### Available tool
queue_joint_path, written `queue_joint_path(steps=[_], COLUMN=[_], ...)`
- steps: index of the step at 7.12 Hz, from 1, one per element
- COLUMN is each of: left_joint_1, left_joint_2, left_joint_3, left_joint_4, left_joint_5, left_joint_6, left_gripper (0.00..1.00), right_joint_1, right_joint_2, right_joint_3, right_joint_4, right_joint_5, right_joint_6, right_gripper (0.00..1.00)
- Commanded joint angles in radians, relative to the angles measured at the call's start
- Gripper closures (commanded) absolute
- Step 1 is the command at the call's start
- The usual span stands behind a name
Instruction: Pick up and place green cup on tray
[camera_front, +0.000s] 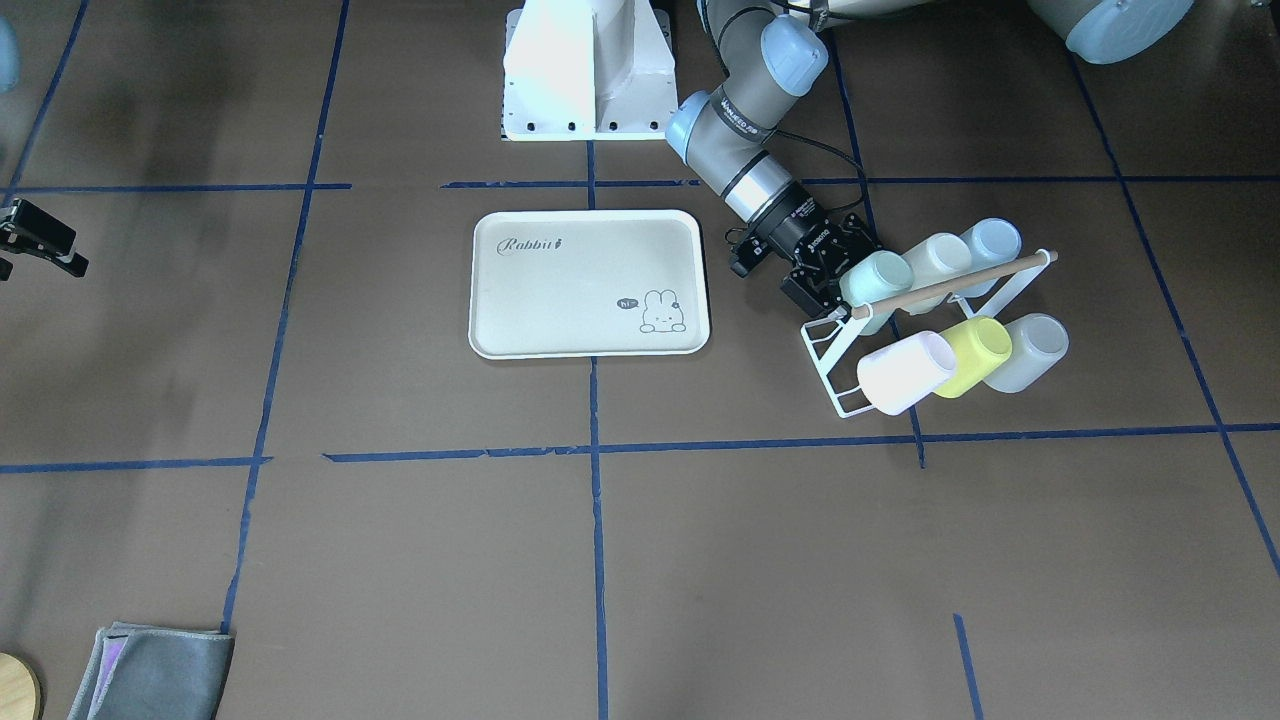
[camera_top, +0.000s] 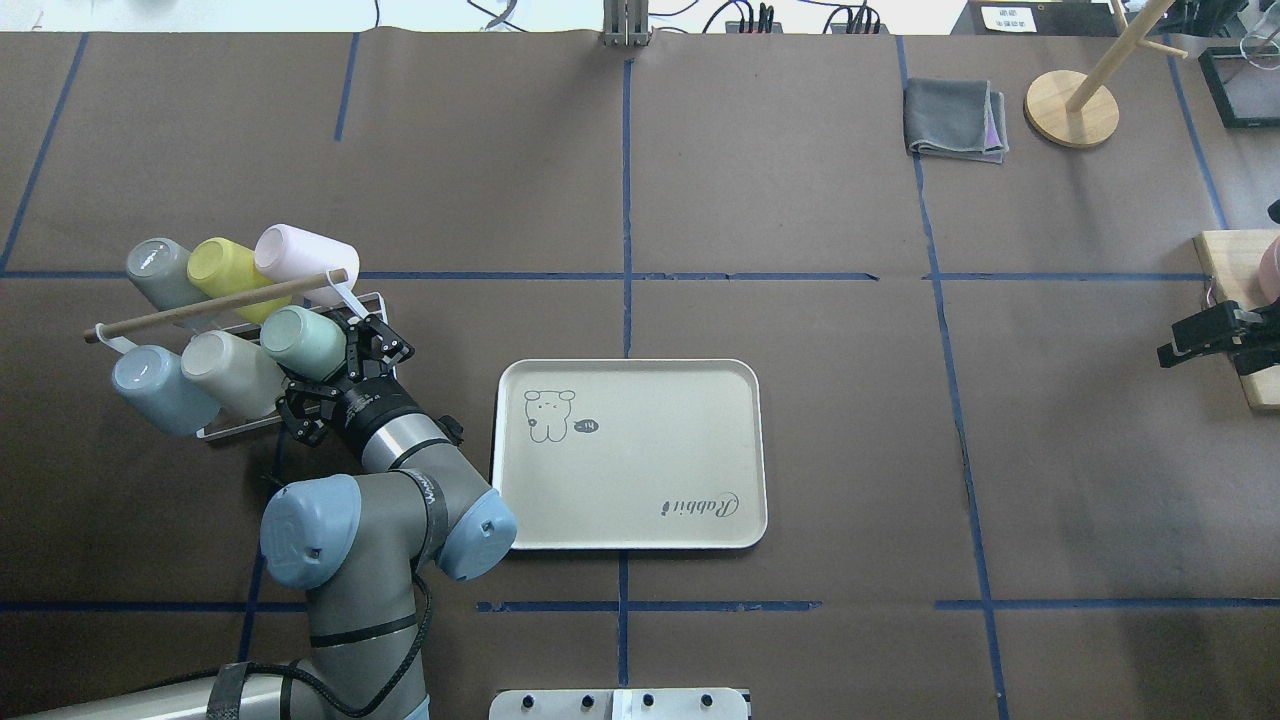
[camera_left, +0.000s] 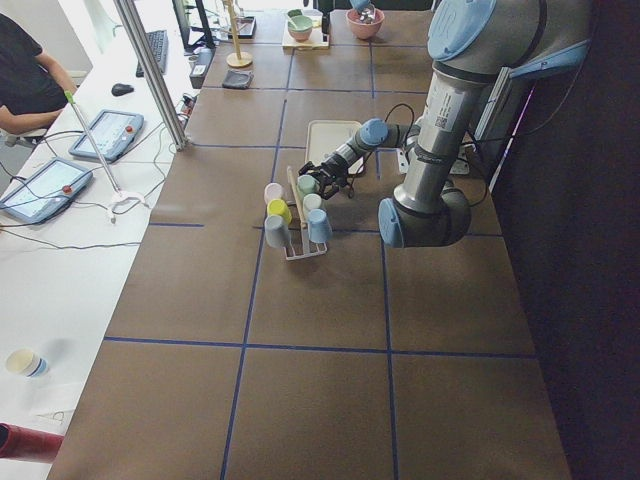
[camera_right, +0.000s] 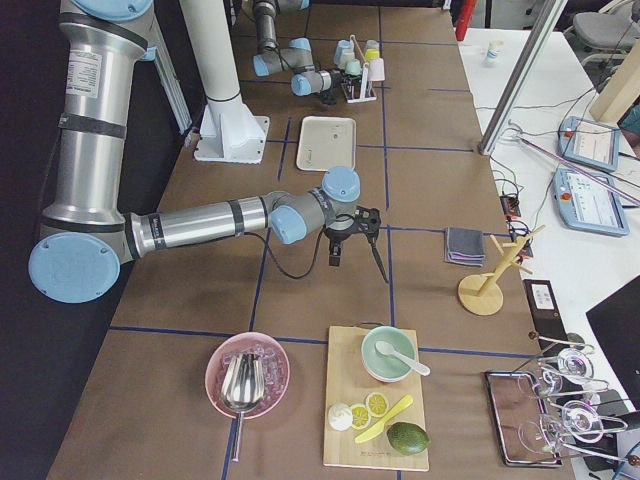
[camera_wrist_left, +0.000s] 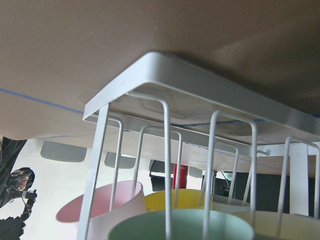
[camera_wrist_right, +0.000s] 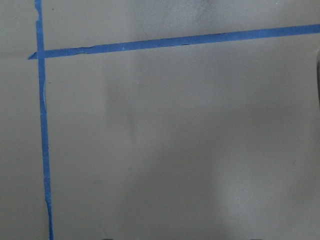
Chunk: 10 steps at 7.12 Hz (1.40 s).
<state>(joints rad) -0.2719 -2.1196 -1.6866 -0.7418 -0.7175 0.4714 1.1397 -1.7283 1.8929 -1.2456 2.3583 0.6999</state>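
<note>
1. The small pale mint-green plastic tumbler, the green cup (camera_front: 878, 278), sat tilted on a prong of the white wire cup rack (camera_front: 838, 385), at the end of the row nearest the robot. It was not yet on the flat cream rectangular tray (camera_front: 590, 290), which lay near the rack on the brown table cover.
2. The left gripper (camera_front: 840, 278) was at the cup's mouth end, on the tray side of the rack. Its jaws appeared spread to either side of the cup and not yet clenched. Contact could not be confirmed.
3. The right gripper (camera_right: 360, 268) hung over bare table well apart from the rack. Its jaws appeared released and held nothing.
4. The step in hand was judged to be the grasp. For a sound grip, the cup wall should be centred between the jaws before they close, and the wire prong inside the cup should be kept out of the pinch.
5. A light closing force is advised, since the thin plastic wall would probably flex.
6. The cup should be drawn off along the prong's axis, not sideways. That keeps it clear of the round wooden rod (camera_front: 950, 285) above it and the cream tumbler (camera_front: 935, 260) just beside it.
7. A tilted pull risks dragging the light rack.
</note>
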Motion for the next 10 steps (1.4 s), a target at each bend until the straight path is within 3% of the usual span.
queue_joint_path(steps=[1, 5, 6, 10], left_joint_1=[-0.013, -0.033, -0.026, -0.015], left_joint_2=[0.001, 0.086, 0.087, 0.073], left_joint_3=[-0.024, -0.247, -0.305, -0.451], left_joint_4=[0.002, 0.063, 0.114, 0.116], left_joint_5=[0.001, 0.003, 0.003, -0.011], left_joint_6=[-0.002, -0.004, -0.008, -0.084], left_gripper=[0.31, 0.31, 0.31, 0.31], right_joint_1=[0.0, 0.0, 0.0, 0.005], right_joint_2=[0.001, 0.004, 0.004, 0.006], right_joint_3=[-0.002, -0.002, -0.002, 0.0], right_joint_4=[0.0, 0.0, 0.0, 0.0], right_joint_5=[-0.001, -0.001, -0.001, 0.001], right_joint_6=[0.003, 0.003, 0.003, 0.004], right_gripper=[0.06, 0.06, 0.06, 0.06])
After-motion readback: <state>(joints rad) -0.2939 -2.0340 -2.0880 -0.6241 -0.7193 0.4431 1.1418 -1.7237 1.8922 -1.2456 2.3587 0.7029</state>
